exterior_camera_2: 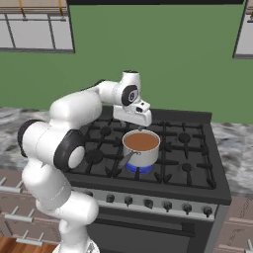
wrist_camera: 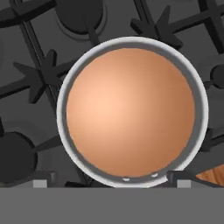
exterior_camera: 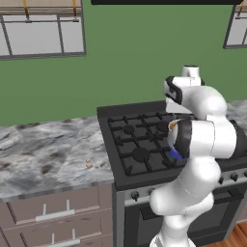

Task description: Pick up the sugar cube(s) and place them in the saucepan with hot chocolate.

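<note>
Hovering over the saucepan [exterior_camera_2: 141, 147] on the stove's [exterior_camera_2: 197, 168] front burner w/ blue flame, gripper [exterior_camera_2: 140, 125] is spread wide, nothing held. Sugar cube [exterior_camera: 89, 165] sits on the marble counter [exterior_camera: 43, 154], left of stove.

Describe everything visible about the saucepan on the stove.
The saucepan is a small, shiny steel cylinder with a short steel handle pointing toward the stove's front left. It stands upright on the black grate over a lit blue flame, filled almost to the rim with smooth reddish-brown liquid. The gripper hangs open just above, not touching it.
</note>
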